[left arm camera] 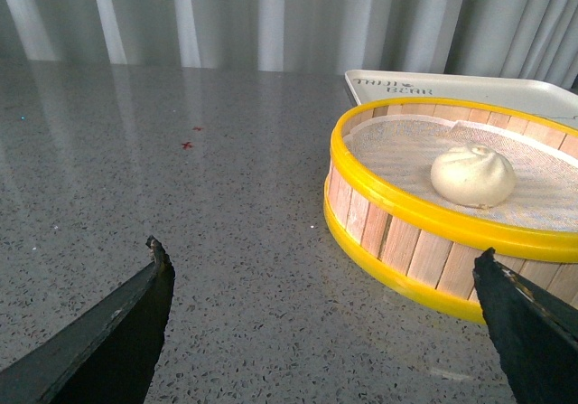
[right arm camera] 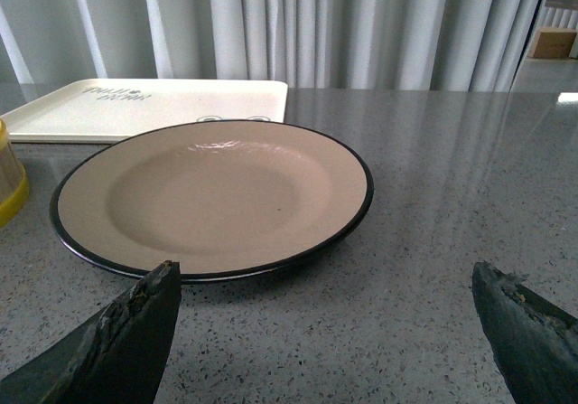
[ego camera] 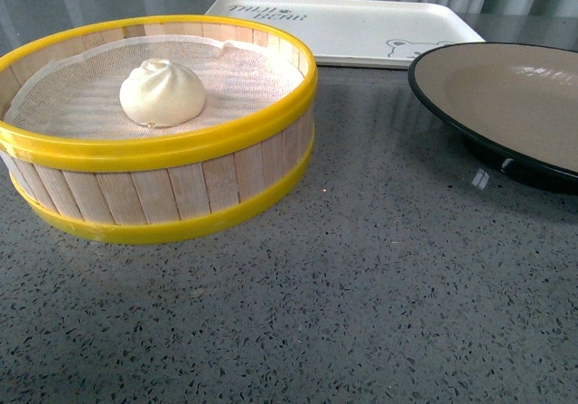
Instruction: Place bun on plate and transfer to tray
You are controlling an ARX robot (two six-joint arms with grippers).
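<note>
Small round white steamed bun (ego camera: pixel 163 92) sits upright, its pleated top pointing up, inside the yellow-rimmed wooden steamer basket (ego camera: pixel 181 146); it is round, without a long axis. Wide beige plate (ego camera: pixel 506 88) with black rim stands to the right on the grey speckled surface (ego camera: pixel 361 286), and the cream rectangular tray (ego camera: pixel 361 29) lies crosswise behind both. Only the wrist views show the left gripper (left arm camera: pixel 321 248) and right gripper (right arm camera: pixel 325 267), each with fingers spread wide apart.

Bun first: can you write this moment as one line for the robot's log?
bun: in steamer basket | plate: empty | tray: behind plate, nothing on it | left gripper: jaws open | right gripper: jaws open
</note>
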